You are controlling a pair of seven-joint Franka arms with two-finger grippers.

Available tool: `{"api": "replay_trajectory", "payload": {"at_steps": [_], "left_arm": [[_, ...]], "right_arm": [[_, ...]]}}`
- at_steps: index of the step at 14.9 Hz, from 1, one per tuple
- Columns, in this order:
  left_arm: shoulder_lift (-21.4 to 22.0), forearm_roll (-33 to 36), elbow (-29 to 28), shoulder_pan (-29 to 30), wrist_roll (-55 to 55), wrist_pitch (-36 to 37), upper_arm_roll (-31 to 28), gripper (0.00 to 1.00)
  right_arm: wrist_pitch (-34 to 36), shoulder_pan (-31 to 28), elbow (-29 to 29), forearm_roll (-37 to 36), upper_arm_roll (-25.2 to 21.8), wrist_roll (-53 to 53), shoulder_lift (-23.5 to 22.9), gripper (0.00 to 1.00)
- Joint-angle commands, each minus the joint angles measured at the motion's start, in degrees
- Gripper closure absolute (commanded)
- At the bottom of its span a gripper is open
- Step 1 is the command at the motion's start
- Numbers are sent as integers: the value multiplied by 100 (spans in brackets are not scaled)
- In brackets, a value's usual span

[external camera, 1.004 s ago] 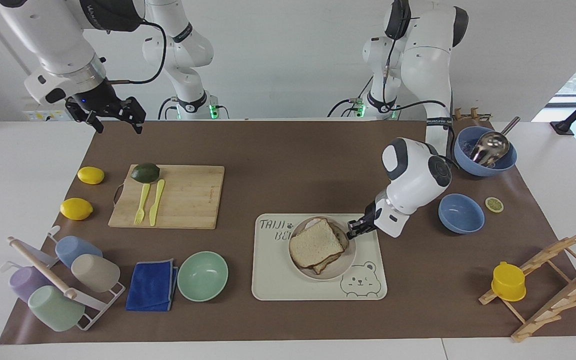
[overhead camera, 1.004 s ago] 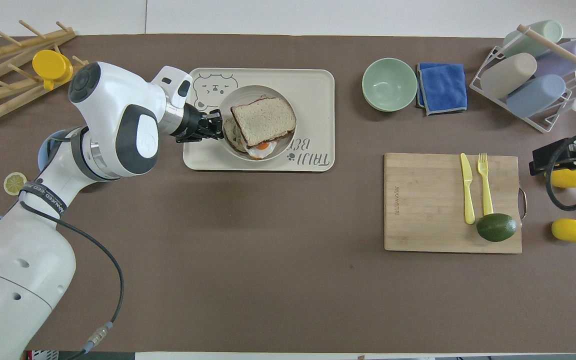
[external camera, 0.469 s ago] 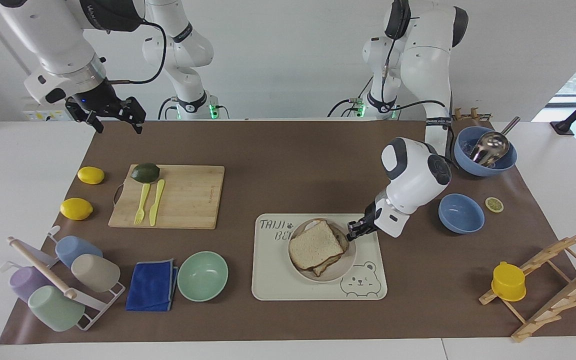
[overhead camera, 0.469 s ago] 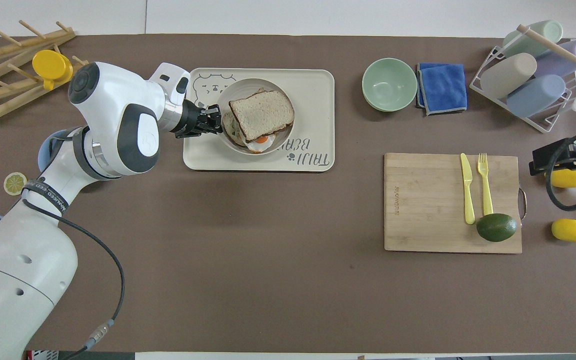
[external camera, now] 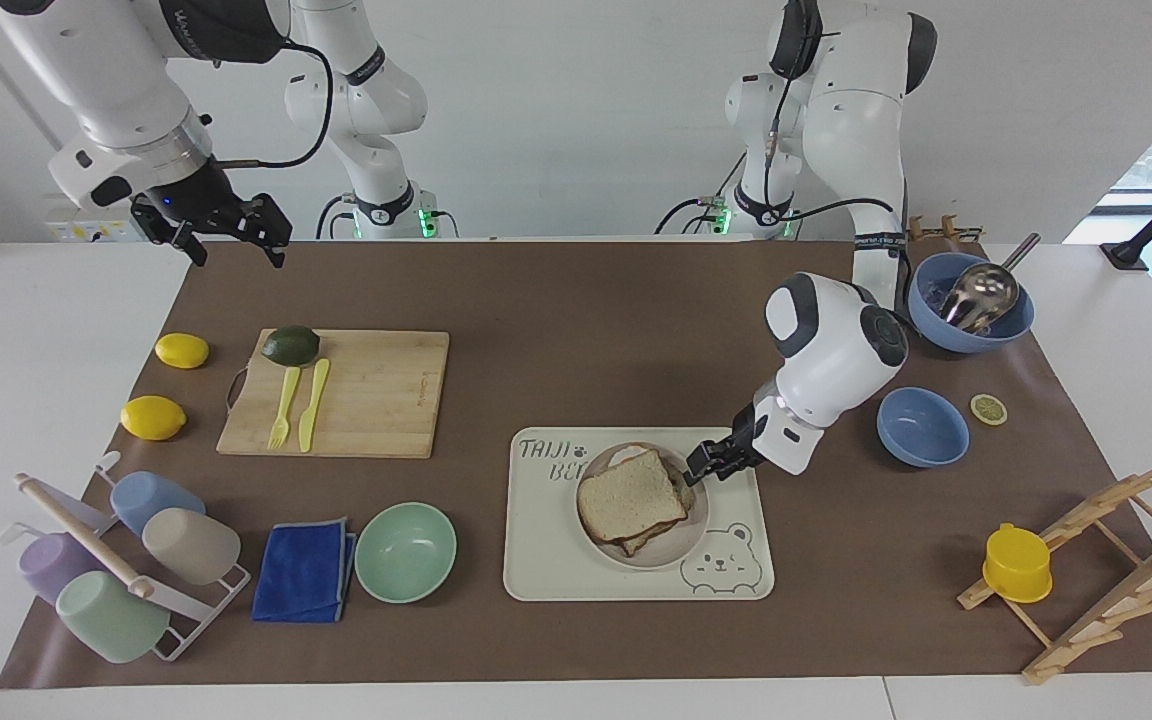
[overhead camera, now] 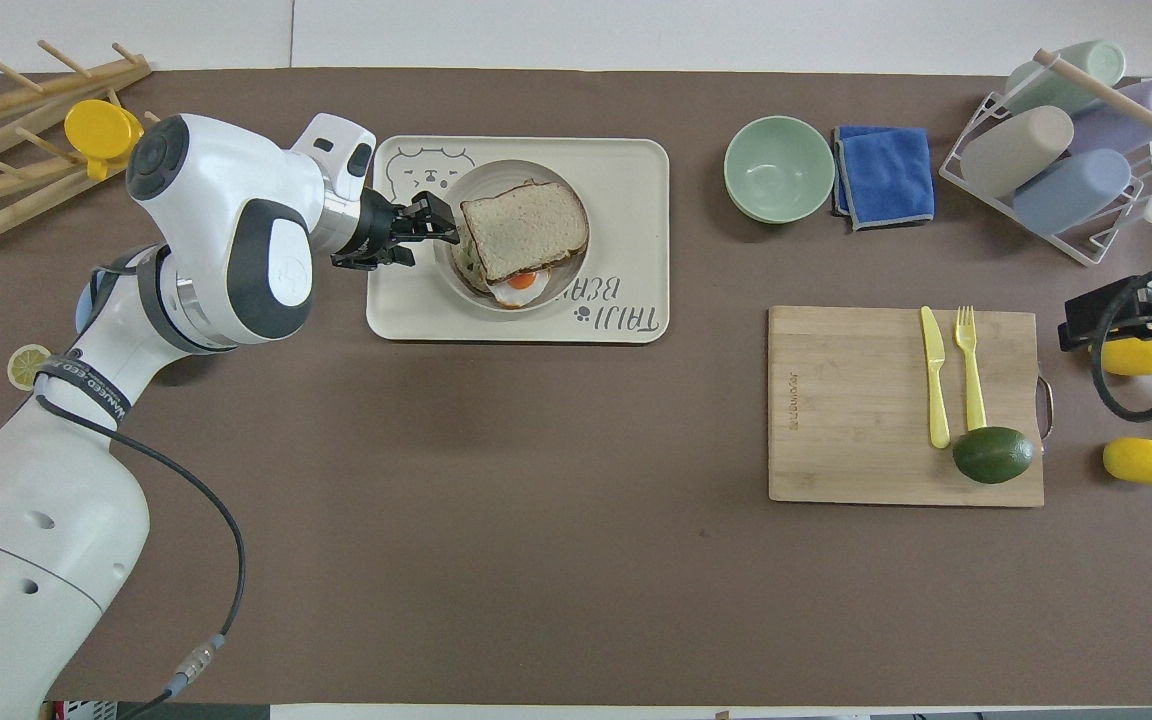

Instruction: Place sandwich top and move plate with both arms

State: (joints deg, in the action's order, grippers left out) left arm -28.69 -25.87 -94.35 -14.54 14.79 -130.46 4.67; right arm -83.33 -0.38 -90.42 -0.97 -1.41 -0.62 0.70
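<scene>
Top (external camera: 631, 494): lay on egg slice, on plate (external camera: 688, 537), on tray. My left gripper (external camera: 701, 464): fingers parted, beside plate rim, empty. Right gripper (external camera: 236, 236): open, waiting. Next, I judged: left gripper draws back from plate.

White tabletop (external camera: 56, 330) under a brown mat (overhead camera: 496, 500). Directly on the mat, placed from the bear tray (overhead camera: 636, 170): mint green bowl (overhead camera: 778, 168) and blue cloth (overhead camera: 886, 175) beside it toward the right arm's end, then the cup rack (overhead camera: 1066, 150); bamboo cutting board (overhead camera: 856, 420) nearer the robots, two lemons (overhead camera: 1142, 460) just past it. Toward the left arm's end: wooden drying rack (external camera: 1096, 560), two blue bowls (external camera: 921, 427), lemon slice (external camera: 988, 408).
</scene>
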Motion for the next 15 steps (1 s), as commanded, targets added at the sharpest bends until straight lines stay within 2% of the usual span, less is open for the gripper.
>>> {"api": "replay_trajectory", "payload": {"at_steps": [1, 8, 15], "left_arm": [[363, 642, 67, 92, -55, 589, -116, 0], [1777, 2427, 58, 426, -64, 2479, -142, 0], [2999, 2543, 22, 883, -1092, 4043, -221, 0]], "right_arm": [[-34, -77, -37, 70, 26, 194, 45, 0], [10, 2, -143, 88, 35, 115, 97, 0], [19, -24, -257, 88, 35, 133, 141, 0]]}}
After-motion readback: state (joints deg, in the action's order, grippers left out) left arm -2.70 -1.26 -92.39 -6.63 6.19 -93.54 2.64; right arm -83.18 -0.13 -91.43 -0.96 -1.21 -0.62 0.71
